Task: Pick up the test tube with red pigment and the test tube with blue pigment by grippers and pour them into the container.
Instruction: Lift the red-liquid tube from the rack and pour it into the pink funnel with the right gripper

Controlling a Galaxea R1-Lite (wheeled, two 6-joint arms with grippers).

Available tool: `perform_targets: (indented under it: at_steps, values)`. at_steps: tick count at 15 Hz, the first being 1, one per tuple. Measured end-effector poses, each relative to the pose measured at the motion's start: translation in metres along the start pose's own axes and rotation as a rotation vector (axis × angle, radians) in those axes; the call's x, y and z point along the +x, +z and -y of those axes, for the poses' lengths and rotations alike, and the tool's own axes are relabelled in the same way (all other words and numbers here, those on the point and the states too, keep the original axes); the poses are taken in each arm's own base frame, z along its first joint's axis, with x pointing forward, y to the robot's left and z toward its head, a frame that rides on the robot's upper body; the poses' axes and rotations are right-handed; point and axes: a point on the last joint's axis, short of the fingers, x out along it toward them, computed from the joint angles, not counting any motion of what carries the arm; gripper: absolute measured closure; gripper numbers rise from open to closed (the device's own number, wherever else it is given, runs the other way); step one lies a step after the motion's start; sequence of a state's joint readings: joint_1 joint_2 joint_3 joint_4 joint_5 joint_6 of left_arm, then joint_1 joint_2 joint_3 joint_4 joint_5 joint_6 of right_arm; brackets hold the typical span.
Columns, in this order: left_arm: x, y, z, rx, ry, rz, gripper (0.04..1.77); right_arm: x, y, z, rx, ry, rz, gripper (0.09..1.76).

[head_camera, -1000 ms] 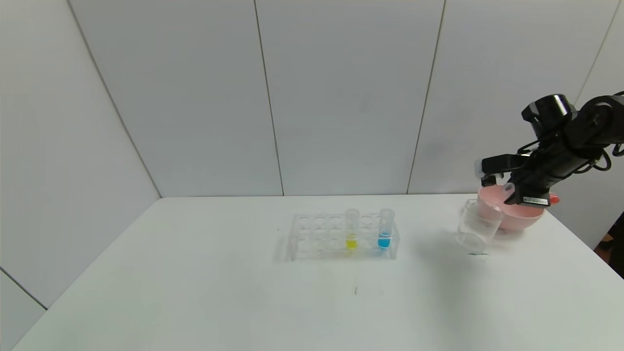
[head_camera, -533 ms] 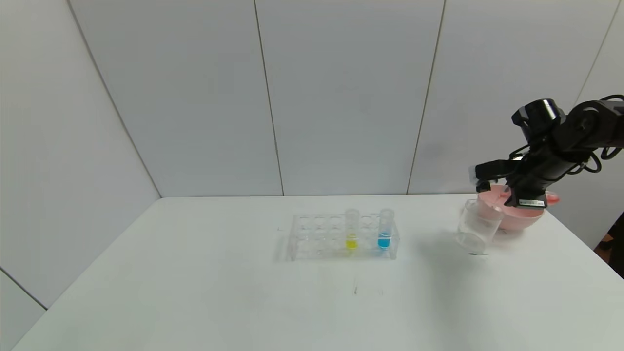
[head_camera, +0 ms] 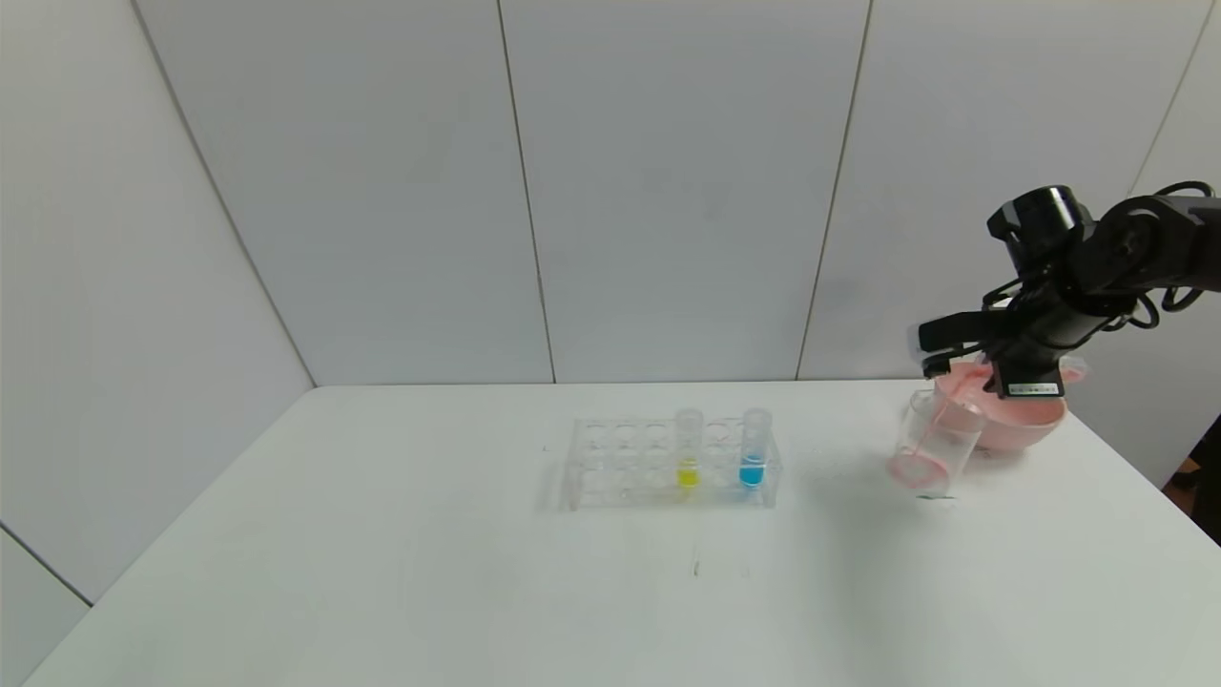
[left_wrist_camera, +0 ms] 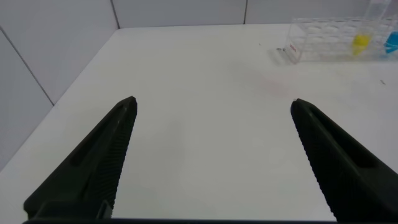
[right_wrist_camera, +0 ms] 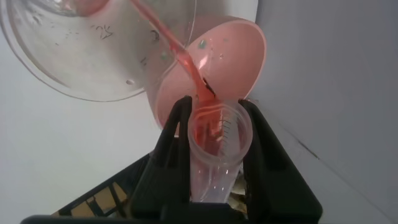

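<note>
My right gripper [head_camera: 946, 357] is shut on the test tube with red pigment [right_wrist_camera: 214, 152] and holds it tipped, mouth down, over the container [head_camera: 933, 441]. In the right wrist view the gripper [right_wrist_camera: 216, 107] clamps the tube near its rim, and a red stream [right_wrist_camera: 166, 36] runs from the mouth into the container [right_wrist_camera: 93, 56]. Pink-red liquid lies at the container's bottom. The test tube with blue pigment [head_camera: 754, 448] stands upright at the right end of the clear rack [head_camera: 620, 463]. My left gripper [left_wrist_camera: 212, 104] is open and empty over bare table, far left of the rack [left_wrist_camera: 326, 42].
A yellow-liquid tube [head_camera: 688, 448] stands in the rack left of the blue one. A pink round bowl [head_camera: 1016, 420] sits right behind the container, close under my right arm. The table's right edge and the back wall are near the bowl.
My right gripper has shifted a little left and tipped the tube further. Red liquid now streams into the container, which was clear before and now shows pink at its bottom.
</note>
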State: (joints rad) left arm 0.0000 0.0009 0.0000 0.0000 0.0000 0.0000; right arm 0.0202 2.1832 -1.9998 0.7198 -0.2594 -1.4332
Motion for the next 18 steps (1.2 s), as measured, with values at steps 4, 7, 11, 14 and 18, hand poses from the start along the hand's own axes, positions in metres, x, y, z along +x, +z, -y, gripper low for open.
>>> perform_targets:
  at_steps: [4, 7, 11, 14, 18]
  values:
    - [0.000, 0.000, 0.000, 0.000, 0.000, 0.000, 0.05, -0.002, 0.003, 0.006, -0.065, -0.069, -0.063, 1.31]
    - [0.000, 0.000, 0.000, 0.000, 0.000, 0.000, 0.05, -0.003, 0.005, 0.006, -0.095, -0.072, -0.064, 1.31]
    - [0.000, 0.000, 0.000, 0.000, 0.000, 0.000, 0.05, -0.006, 0.008, 0.007, -0.167, -0.088, -0.132, 1.31]
    - [0.000, 0.000, 0.000, 0.000, 0.000, 0.000, 0.05, -0.009, 0.011, 0.007, -0.188, -0.093, -0.142, 1.31]
    - [0.000, 0.000, 0.000, 0.000, 0.000, 0.000, 0.05, -0.009, 0.012, 0.006, -0.192, -0.086, -0.140, 1.31]
